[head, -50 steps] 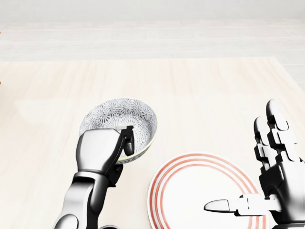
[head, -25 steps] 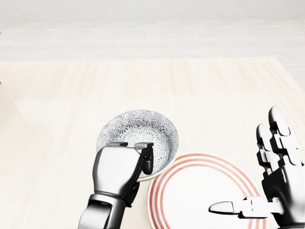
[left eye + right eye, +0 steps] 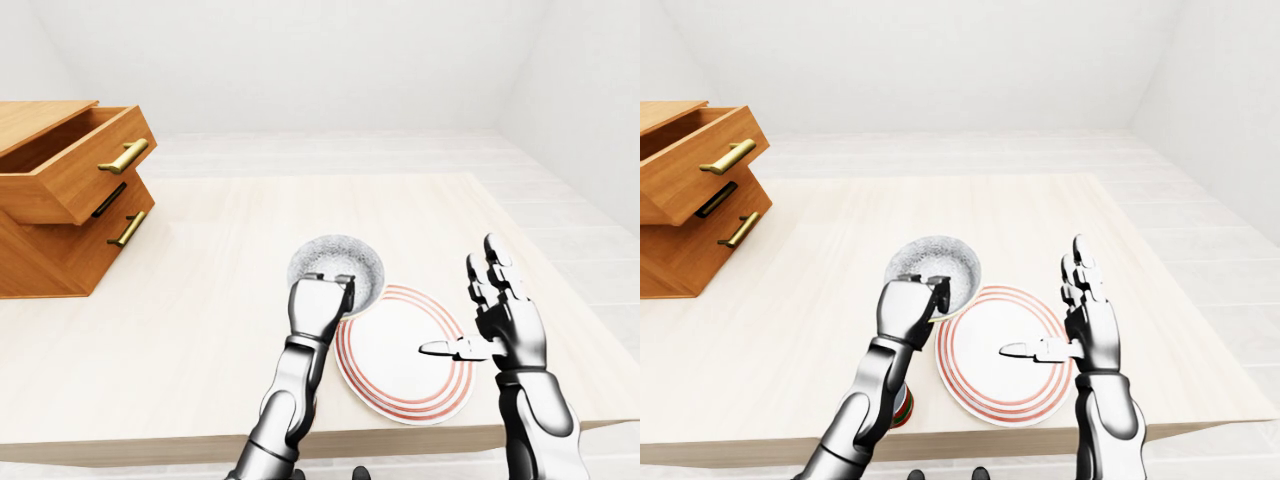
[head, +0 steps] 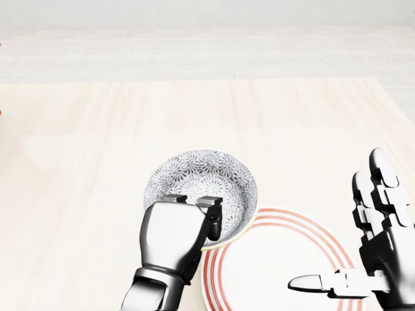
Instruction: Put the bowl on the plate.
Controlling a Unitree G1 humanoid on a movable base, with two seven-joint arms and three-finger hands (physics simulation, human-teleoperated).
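**Bowl in the left hand, right beside the plate**

Far on the left of the left-eye view stands a set of wooden drawers (image 3: 70, 205). Its top drawer (image 3: 75, 165) is pulled open. It is well apart from the hands and the dishes.

The pale table (image 3: 200, 300) spreads wide between the drawers and the dishes.

Next comes the left hand (image 4: 172, 240). It pinches the bottom rim of the bowl (image 4: 201, 175), with the fingertips hooked over the edge and into the bowl. The bowl is grey and white with a flower pattern. In the head view it sits just above the hand.

The bowl is up and to the left of the plate (image 4: 272, 249). Its rim covers a small bit of the plate's top left edge. I cannot tell if the two touch.

The plate is white with red rings. It lies flat, near the bottom edge of the table in the left-eye view.

The right hand (image 3: 505, 325) is over the plate's right side. Its fingers are spread and point up, and its thumb sticks out over the plate. It holds nothing.

Past the right hand the table ends. Above the bowl and plate the table runs on a long way.
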